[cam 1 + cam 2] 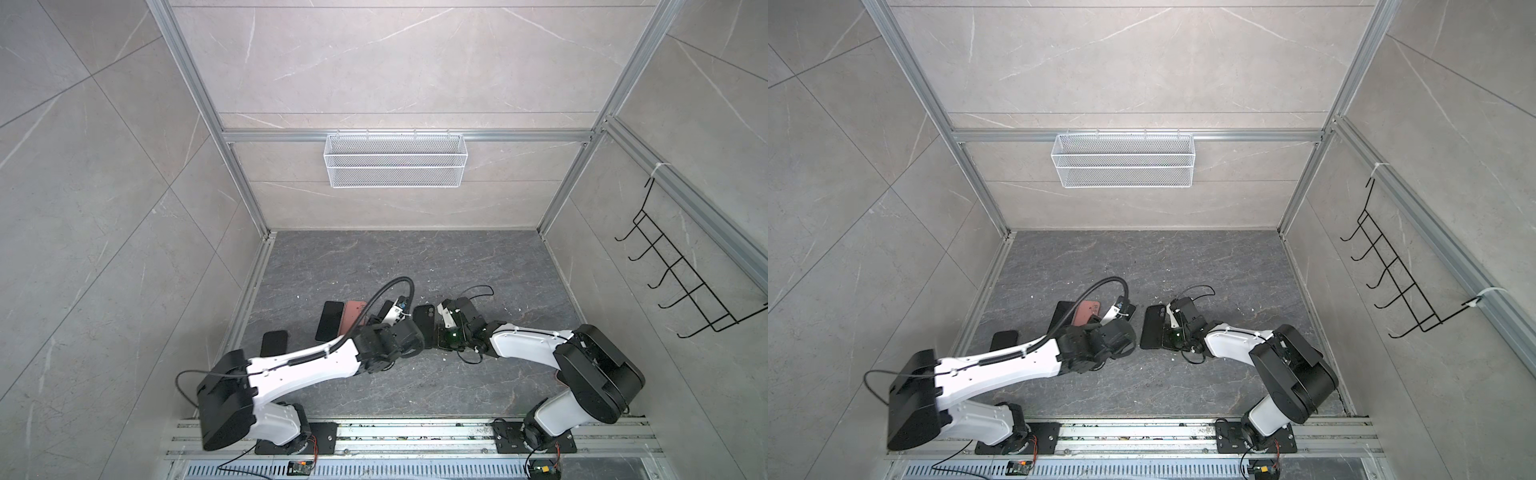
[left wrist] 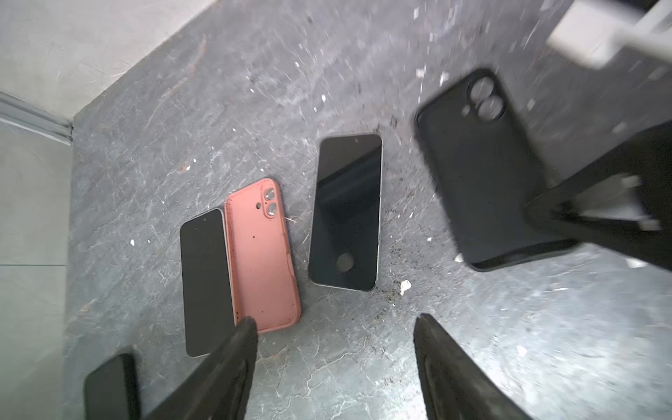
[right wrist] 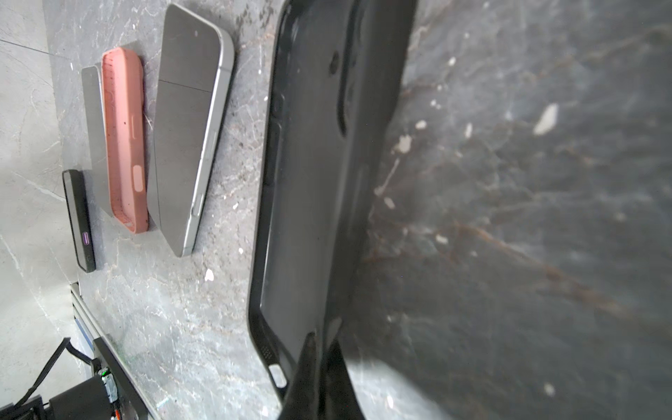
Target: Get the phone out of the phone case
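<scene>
The left jaws stand wide apart and empty over the bench (image 2: 363, 367). The right jaws are pinched tight on the black case's (image 2: 472, 174) near end. The phone (image 2: 345, 214) lies screen-up on the bench, between that case and a pink case (image 2: 262, 254) to its left.

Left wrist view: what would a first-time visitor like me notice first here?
The pink case lies on the dark table beside a bare phone. The right gripper pinches one end of a black case, and the left gripper hangs open above the table.
</scene>
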Tool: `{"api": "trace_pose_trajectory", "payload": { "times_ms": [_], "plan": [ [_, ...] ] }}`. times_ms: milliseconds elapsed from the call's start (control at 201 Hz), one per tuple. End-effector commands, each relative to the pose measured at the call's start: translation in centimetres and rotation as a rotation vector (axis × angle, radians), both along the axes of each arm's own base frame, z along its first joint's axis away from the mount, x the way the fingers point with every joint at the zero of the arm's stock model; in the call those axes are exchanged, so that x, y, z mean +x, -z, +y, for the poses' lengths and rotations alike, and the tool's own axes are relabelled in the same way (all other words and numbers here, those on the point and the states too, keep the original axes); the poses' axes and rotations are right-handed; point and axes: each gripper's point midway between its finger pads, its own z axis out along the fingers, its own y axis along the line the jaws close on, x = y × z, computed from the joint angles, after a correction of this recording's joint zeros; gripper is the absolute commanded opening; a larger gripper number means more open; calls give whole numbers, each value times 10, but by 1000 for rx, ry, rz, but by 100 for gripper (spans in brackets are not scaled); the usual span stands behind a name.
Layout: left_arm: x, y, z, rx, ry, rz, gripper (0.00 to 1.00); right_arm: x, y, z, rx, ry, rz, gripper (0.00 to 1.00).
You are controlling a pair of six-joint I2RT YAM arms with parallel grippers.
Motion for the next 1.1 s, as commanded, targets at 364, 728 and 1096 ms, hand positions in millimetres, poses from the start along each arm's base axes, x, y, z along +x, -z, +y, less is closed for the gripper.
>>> {"api": "trace_pose_trajectory", "payload": {
  "times_ms": [364,728,1096],
  "plan": [
    [-20,-101,69,-353,-80,-134,88,18,10,17,-48,-51,-1,0],
    [-31,-106,88,-375,-90,-136,91,26,12,37,-119,-134,-7,0],
    [-31,-95,82,-379,-80,-111,91,20,15,59,-162,-247,-27,0]
  ]
}}
